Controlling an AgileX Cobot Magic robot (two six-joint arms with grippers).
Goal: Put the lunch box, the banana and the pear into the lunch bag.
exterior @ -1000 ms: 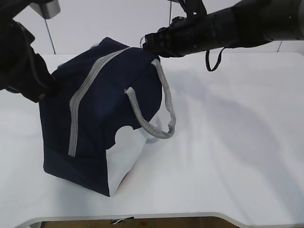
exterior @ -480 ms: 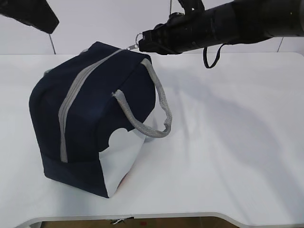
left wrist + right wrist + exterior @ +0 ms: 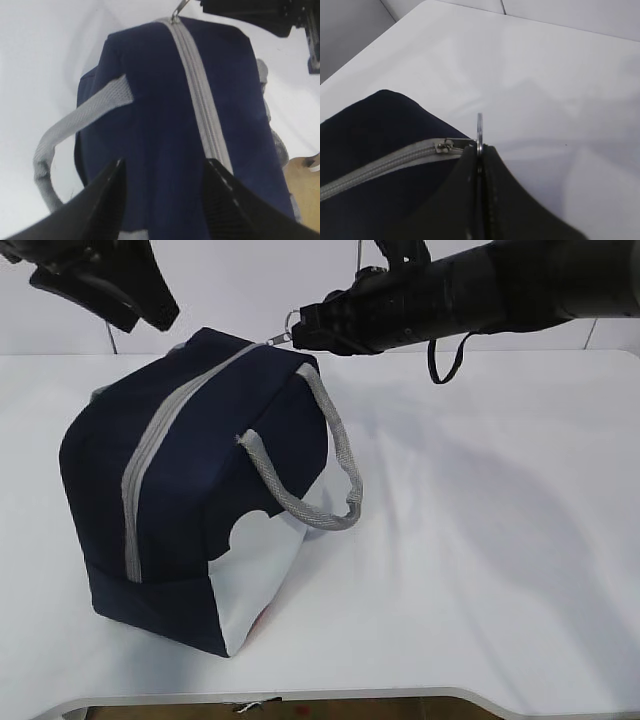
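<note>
Your right arm reaches in from the upper right, stretched nearly level over the table (image 3: 480, 540), and your right gripper (image 3: 303, 331) is pinched tight on the ring pull (image 3: 479, 131) at the far top corner of the lunch bag (image 3: 190, 490); the wrist view shows the ring standing edge-on between the closed fingers, slider just beside it. Your left arm comes in from the upper left corner, lifted clear of the bag, and your left gripper (image 3: 165, 200) has its fingers spread apart above the bag's far left edge with nothing between them. Most of both arms is cut off by the frame edges. The bag sits on the left half of the table, zipped shut, so its inside is hidden. Its long axis and grey zipper (image 3: 160, 430) run from the near left toward the far right, white patch (image 3: 255, 575) facing the camera, one handle (image 3: 320, 465) drooping on the right side.
</note>
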